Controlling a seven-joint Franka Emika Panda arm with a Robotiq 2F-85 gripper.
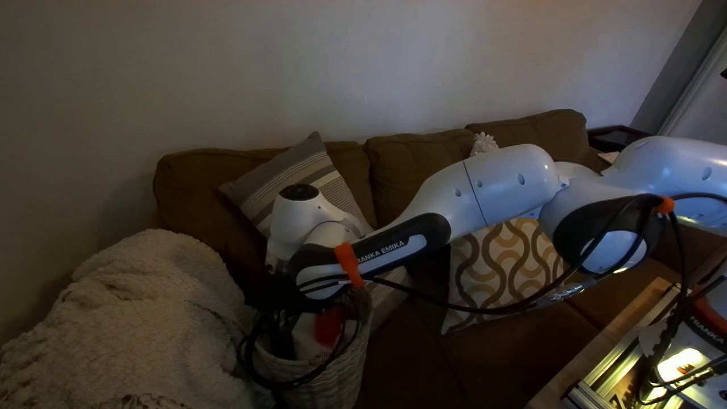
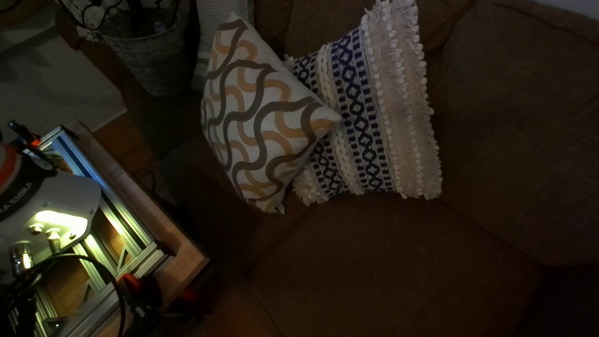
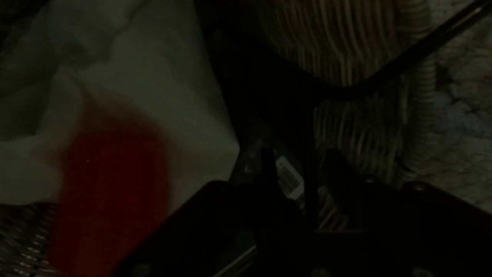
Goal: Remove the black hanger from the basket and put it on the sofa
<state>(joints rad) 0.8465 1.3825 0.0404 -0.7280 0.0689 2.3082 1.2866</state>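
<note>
Two dark fingertips of the black Robotiq gripper are standing apart at the mouth of the pale woven wicker basket, a white barcode label showing between them. As far as the gloom is letting me judge, the slim black hanger is lying in the basket just beyond those tips, its curved rod crossing the rim in the wrist view; whether it is touching either finger, I cannot tell.

Grasping seems to be the step in hand. Doing it well is calling for centring the hanger's body between the pads and leaving out the crumpled whitish material and the blurred red patch.

A slow, straight lift is looking safest: the rim is running near one finger, and the shaggy cream fleece blanket is lying just outside it. A black loop is hanging before the basket, cable or hanger I cannot say, so snagging is worth watching for. For setting down, the brown fabric sofa is offering its widest stretch of seat in front of the fringed navy and cream cushion.
</note>
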